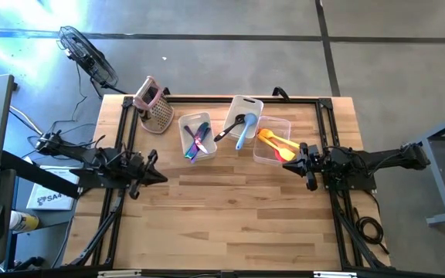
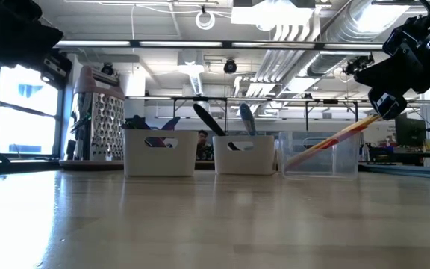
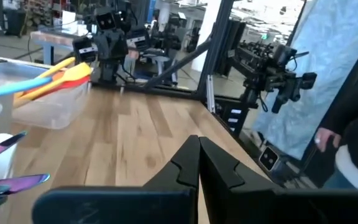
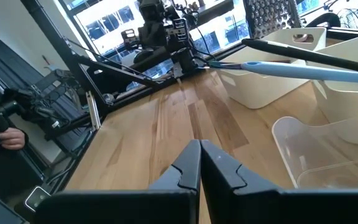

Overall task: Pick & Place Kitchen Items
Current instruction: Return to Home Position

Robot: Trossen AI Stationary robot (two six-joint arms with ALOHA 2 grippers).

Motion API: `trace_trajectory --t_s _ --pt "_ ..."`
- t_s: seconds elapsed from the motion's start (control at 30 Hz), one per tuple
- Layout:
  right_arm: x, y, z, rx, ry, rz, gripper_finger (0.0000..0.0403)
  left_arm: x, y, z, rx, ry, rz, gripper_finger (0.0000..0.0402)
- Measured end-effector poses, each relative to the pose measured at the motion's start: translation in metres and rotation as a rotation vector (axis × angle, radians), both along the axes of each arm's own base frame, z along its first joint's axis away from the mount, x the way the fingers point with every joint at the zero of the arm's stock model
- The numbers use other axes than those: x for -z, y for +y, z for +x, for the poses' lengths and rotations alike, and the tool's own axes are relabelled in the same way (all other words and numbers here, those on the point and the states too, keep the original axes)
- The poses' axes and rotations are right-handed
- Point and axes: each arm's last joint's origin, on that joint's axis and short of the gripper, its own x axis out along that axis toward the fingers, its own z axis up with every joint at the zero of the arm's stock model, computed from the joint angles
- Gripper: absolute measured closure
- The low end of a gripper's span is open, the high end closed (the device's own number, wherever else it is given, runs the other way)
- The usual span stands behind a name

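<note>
Well, every utensil I can make out sits in a bin along the 12 o'clock edge of the table (image 1: 230, 216). The left white bin (image 1: 181, 127) holds the purple and blue pieces (image 1: 198, 140). The middle white bin (image 1: 247, 103) has the black spoon (image 1: 229, 131) and a blue spatula (image 1: 242, 136), their handles leaning out over the rim. The clear tub (image 1: 287, 128) carries the yellow and orange spatulas (image 1: 278, 145). The grater (image 1: 154, 106) stands at about 11 o'clock, beside the left bin.

The left pincer (image 3: 198, 144) hangs at 9 o'clock, its fingers pressed together on nothing. The right pincer (image 4: 199, 147) is at 3 o'clock, just beside the clear tub, likewise pressed together and empty. I'd judge the sorting finished and the right arm parked, the left still moving.

These things look light, stiff and slim, probably smooth plastic that could twist in a pinch. Were one to be lifted again, I'd take it mid-handle, where it sticks clear of the rim, gripping across the flat.
</note>
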Motion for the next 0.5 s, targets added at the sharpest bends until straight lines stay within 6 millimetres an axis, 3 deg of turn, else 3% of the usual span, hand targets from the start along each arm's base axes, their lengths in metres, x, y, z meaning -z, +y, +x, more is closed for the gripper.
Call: trace_trajectory --t_s 0.5 --pt "0.0002 0.0000 0.0000 0.000 0.001 0.000 0.0400 0.0079 0.0038 0.0016 -0.143 0.073 0.025 0.0401"
